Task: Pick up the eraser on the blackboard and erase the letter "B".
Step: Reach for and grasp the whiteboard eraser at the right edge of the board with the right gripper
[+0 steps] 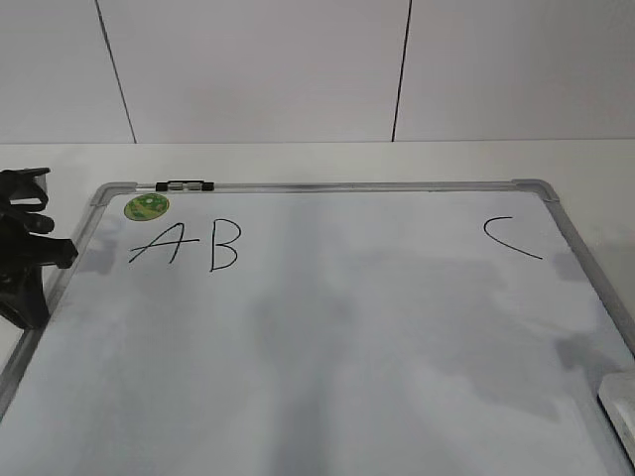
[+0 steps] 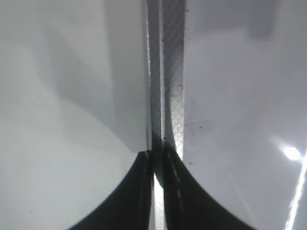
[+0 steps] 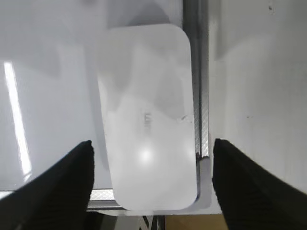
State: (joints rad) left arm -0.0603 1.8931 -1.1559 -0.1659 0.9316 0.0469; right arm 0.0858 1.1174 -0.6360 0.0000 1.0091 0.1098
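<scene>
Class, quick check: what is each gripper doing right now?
Left gripper: closed on the board's frame.
Right gripper: open above the eraser, holding nothing.

Left tool (image 2: 154, 158) nearly shut, right tool (image 3: 151, 148) spread wide

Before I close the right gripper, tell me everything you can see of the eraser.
The eraser is a flat white block with rounded corners, smooth and glossy like plastic, with faint grey print near its middle. It lies flat in the blackboard's near right corner, one long edge along the grey frame. In the exterior view only a sliver shows at the lower right edge. The right gripper hangs open above it, one finger on either side; nothing visibly grips it.
</scene>
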